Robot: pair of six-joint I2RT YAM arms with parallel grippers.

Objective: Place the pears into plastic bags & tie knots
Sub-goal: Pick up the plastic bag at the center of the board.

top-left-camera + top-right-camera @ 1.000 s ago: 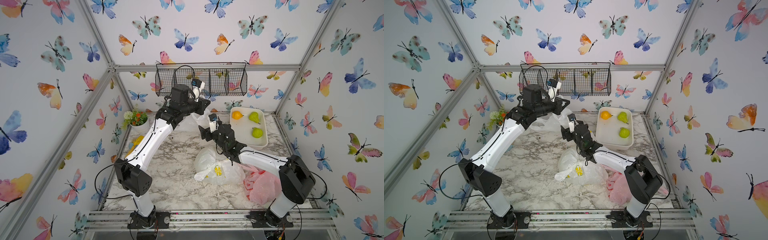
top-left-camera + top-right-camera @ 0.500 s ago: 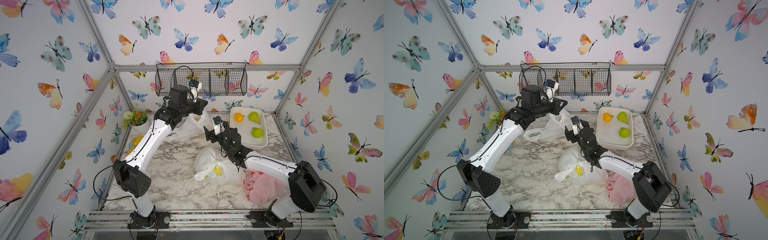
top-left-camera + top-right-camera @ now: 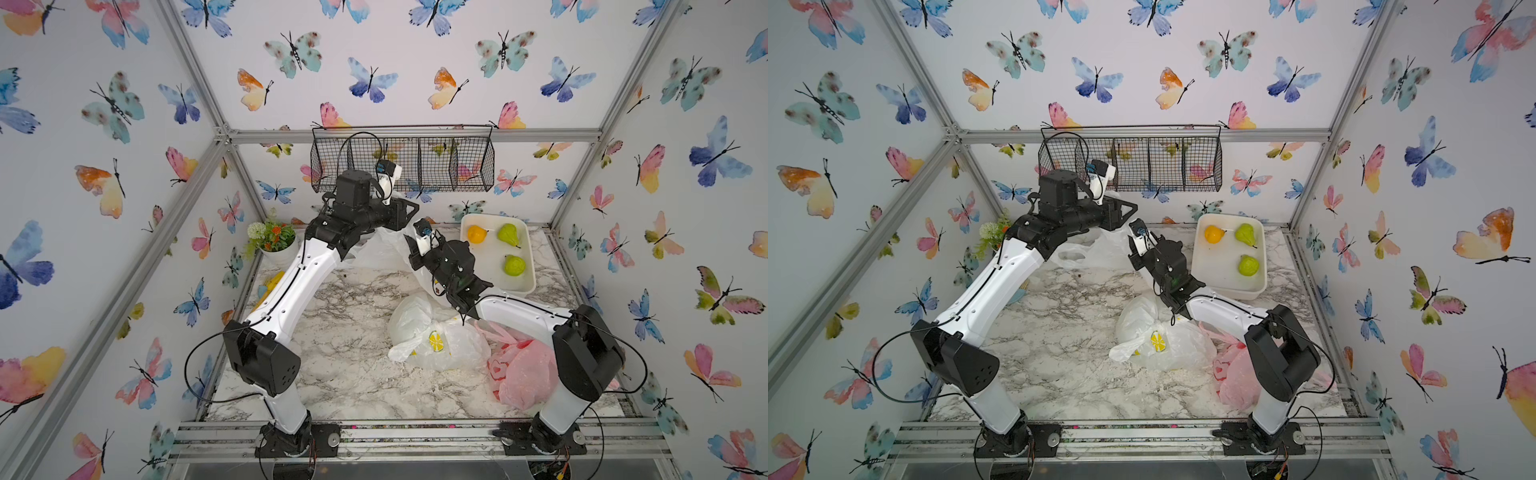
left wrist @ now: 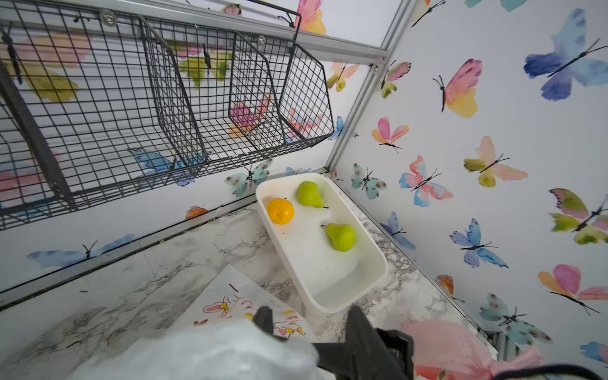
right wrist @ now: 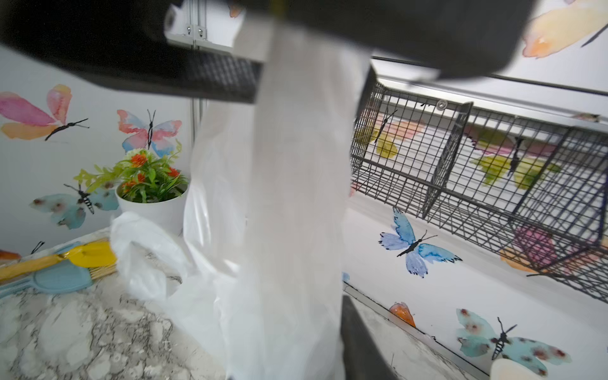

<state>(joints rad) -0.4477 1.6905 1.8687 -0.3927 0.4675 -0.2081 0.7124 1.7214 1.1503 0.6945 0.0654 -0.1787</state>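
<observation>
Three bags: the doodle bag (image 4: 227, 301) stretches between the two hands, while the lemon bag (image 3: 436, 340) and pink bag (image 3: 523, 370) lie in front of the right hand (image 3: 410, 245), beside its arm. Two green pears (image 3: 509, 235) (image 3: 514, 265) and one orange fruit (image 3: 476, 234) sit in a white tray (image 3: 490, 286) just right of that hand.

The left hand (image 4: 309, 314) has its fingers spread, and a bag strip reaches up to it. Plastic covers the right hand's fingers — pinching or not, I cannot tell.

A wire basket (image 3: 436, 166) hangs beyond the left hand; a plant pot (image 3: 272, 241) and utensils (image 5: 65, 263) are off to its left. The desk (image 3: 340, 324) is marble and the walls are papered with butterflies.
</observation>
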